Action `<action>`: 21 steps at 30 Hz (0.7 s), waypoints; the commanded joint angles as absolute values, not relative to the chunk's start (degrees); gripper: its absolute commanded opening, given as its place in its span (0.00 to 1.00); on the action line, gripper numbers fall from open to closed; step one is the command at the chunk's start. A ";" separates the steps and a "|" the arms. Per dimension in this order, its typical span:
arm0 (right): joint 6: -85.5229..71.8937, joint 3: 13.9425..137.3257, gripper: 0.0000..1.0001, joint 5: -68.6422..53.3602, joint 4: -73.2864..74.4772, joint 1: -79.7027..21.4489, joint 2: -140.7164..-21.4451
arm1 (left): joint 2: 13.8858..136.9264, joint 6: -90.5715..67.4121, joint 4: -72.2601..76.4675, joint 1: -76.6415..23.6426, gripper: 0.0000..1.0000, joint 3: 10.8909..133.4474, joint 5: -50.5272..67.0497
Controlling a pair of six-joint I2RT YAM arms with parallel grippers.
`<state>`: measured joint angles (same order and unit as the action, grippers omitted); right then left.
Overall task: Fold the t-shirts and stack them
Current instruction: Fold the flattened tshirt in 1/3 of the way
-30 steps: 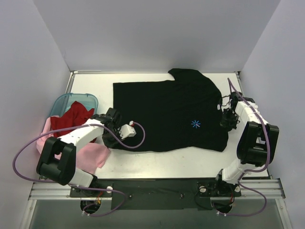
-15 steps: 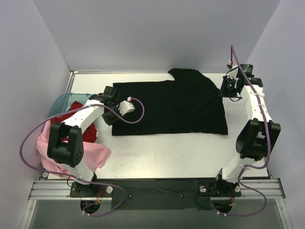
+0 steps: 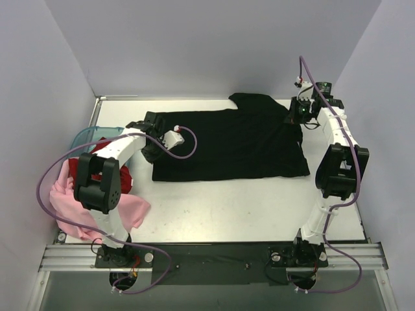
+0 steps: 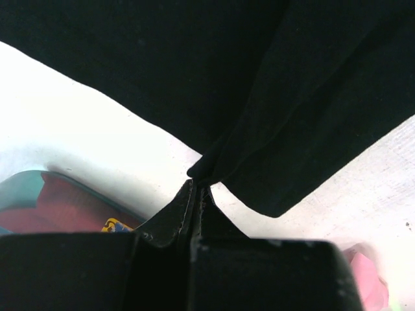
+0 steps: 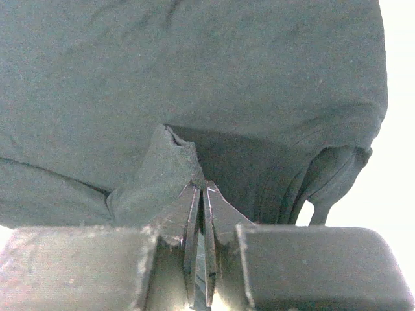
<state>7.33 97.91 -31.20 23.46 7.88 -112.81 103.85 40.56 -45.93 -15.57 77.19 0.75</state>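
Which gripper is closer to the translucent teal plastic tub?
Left. The left gripper pinches the black cloth t-shirt beside the translucent teal plastic tub; the right gripper holds its opposite side.

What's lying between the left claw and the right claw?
The black t-shirt spans it, left claw and right claw each pinching an edge; seen in the top view.

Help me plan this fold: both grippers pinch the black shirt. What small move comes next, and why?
Probably lower both slightly and open them. The left gripper and right gripper are shut on cloth close to the near left corner and towards the far right of the black t-shirt, which lies doubled over, so the held cloth looks ready to lay down.
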 commanded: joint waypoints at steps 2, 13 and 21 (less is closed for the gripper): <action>10.19 102.39 0.00 -33.22 19.87 7.82 -115.13 | 104.94 38.76 -44.65 -14.94 0.00 79.10 0.53; 9.14 104.41 0.00 -34.45 18.02 7.56 -119.00 | 104.95 34.90 -42.37 -14.59 0.00 79.27 -1.41; 7.65 104.68 0.00 -33.57 16.36 9.84 -117.69 | 104.50 30.25 -38.32 -13.37 0.00 77.96 -3.87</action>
